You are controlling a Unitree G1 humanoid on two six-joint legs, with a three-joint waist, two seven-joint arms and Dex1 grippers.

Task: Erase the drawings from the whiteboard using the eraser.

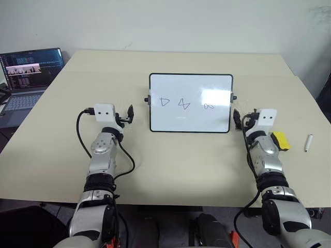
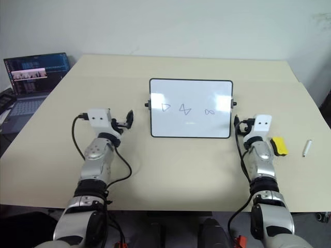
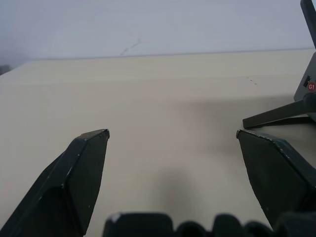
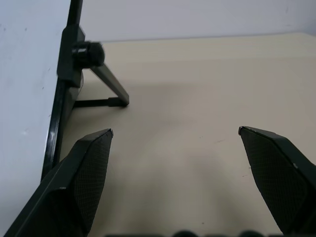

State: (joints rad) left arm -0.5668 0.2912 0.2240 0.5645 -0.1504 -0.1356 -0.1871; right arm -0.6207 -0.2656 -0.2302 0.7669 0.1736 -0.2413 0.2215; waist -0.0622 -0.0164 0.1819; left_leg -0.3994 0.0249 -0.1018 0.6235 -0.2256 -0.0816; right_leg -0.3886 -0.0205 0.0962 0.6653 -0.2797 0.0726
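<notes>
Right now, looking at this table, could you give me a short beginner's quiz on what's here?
1. True or false: the eraser lies on the table beside the right arm, not held.
2. How many drawings are on the whiteboard?
3. Which lies farthest to the robot's right: A) the laptop, B) the marker, C) the whiteboard?

Key: 1. True; both the left tool and the right tool are open and hold nothing. 2. Three. 3. B.
</notes>
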